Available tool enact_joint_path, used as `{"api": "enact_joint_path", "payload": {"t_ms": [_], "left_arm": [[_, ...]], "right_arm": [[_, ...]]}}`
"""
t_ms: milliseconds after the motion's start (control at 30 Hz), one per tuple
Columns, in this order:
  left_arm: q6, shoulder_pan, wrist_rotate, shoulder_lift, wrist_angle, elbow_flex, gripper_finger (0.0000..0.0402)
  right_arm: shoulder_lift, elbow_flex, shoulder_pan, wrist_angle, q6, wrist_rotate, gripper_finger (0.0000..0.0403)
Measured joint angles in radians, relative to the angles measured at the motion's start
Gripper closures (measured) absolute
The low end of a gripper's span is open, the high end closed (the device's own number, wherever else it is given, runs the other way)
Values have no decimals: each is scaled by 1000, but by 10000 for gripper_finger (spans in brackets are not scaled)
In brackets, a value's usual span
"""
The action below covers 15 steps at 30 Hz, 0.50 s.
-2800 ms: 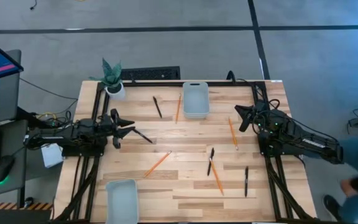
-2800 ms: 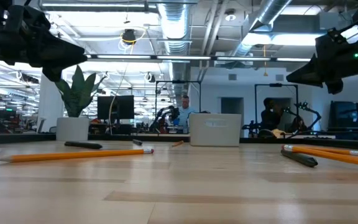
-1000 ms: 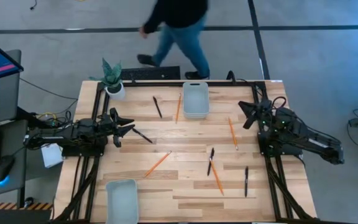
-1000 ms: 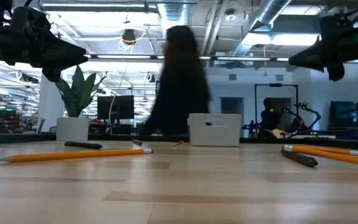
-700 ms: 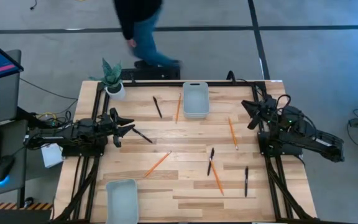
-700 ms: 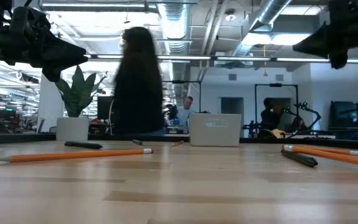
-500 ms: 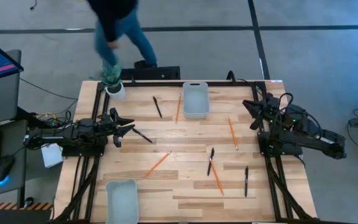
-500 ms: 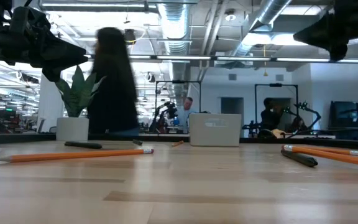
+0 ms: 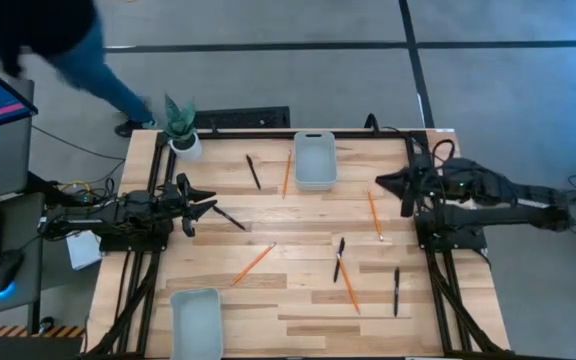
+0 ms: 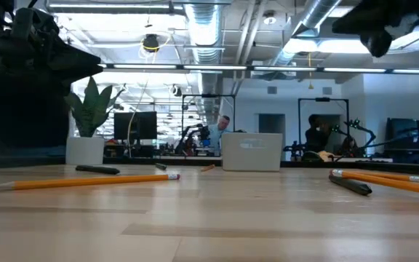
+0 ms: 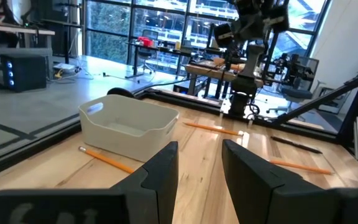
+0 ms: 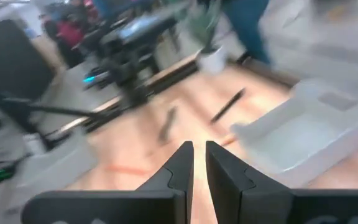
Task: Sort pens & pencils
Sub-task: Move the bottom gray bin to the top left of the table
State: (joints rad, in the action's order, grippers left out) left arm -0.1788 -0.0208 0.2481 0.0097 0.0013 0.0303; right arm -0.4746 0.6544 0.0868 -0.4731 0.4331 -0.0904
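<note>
Nothing is gripped yet: the right pincer (image 9: 381,182), slightly open and empty, is poised above a pencil (image 9: 374,215) for an opening and descent; the left pincer (image 9: 211,207) is parted, empty.

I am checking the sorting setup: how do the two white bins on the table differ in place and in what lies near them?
The far bin sits at the table's far edge, near the middle; the near bin sits at the near edge, toward the left arm's side. A pencil lies right beside the far bin; another pencil's tip lies close to the near bin. Both are white, rectangular and look empty.
</note>
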Motion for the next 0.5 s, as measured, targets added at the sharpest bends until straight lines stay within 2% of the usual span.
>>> {"api": "enact_joint_path", "payload": {"t_ms": [167, 267, 500], "left_arm": [[2, 0, 1, 0, 0, 0, 287], [2, 0, 1, 0, 0, 0, 287], [2, 0, 1, 0, 0, 0, 287]], "right_arm": [[-112, 89, -62, -37, 227, 140, 338], [-173, 121, -99, -69, 403, 147, 338], [-303, 125, -194, -84, 688, 163, 338]]}}
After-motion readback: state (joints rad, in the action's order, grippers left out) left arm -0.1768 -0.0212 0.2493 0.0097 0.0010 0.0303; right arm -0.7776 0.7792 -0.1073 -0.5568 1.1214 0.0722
